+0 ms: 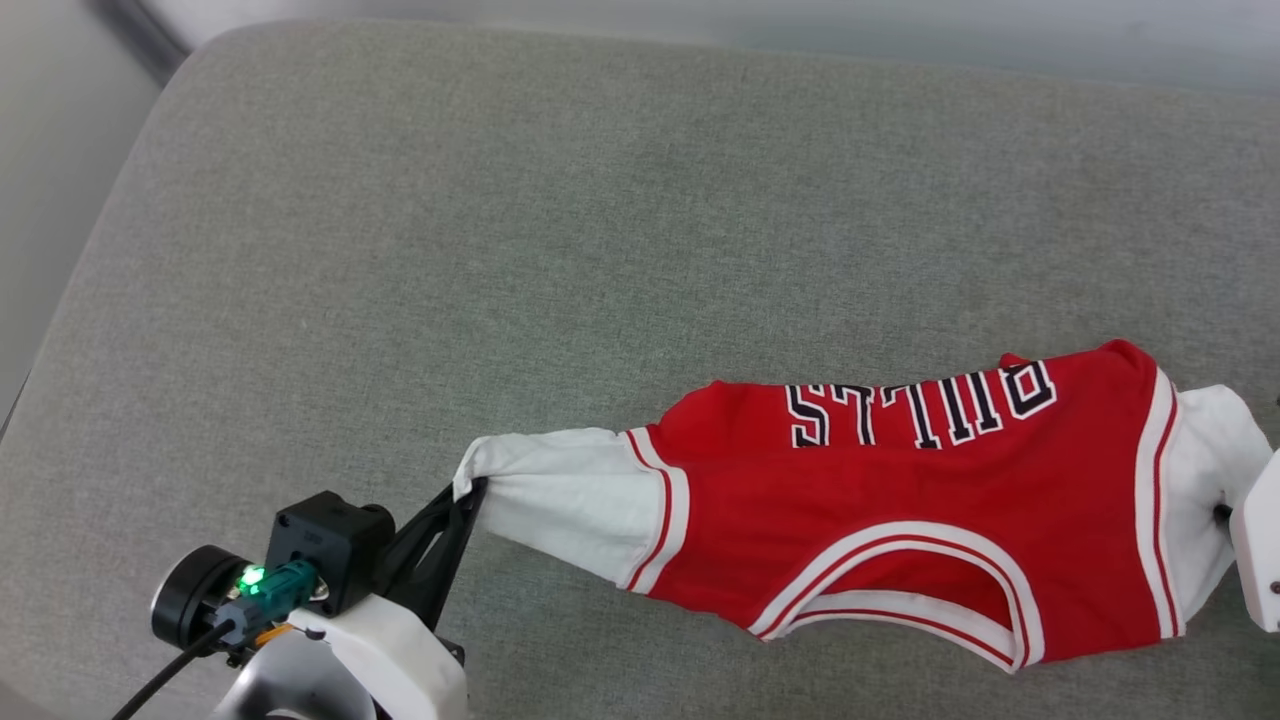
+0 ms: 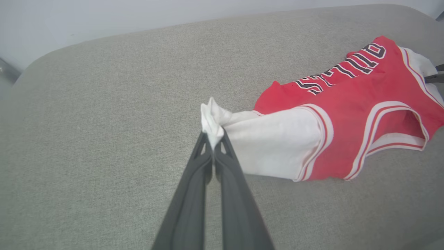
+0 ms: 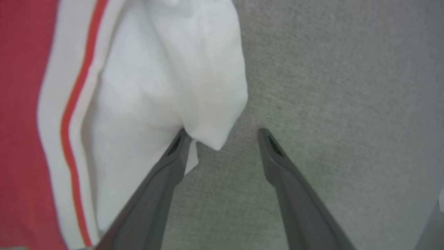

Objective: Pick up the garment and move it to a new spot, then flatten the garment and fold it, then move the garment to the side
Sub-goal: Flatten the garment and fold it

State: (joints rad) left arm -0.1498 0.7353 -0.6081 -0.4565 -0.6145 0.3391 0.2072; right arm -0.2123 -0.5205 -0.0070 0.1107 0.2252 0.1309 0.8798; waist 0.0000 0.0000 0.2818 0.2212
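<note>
Left gripper (image 2: 212,140) clamped on the red jersey (image 1: 860,500) by its sleeve tip; right gripper (image 3: 224,135) jaws apart beside the other sleeve. It's bunched on the grey cushion (image 1: 500,200). Flattening, folding and moving aside not yet done.

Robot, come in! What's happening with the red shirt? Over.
Left gripper shut on garment sleeve tip. Right gripper open at other sleeve. Garment stretched across grey cushion. No obstacles.

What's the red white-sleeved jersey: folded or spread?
Neither: red white-sleeved jersey lies rumpled, body doubled at the lettering, sleeve tip pinched by the shut left gripper.
</note>
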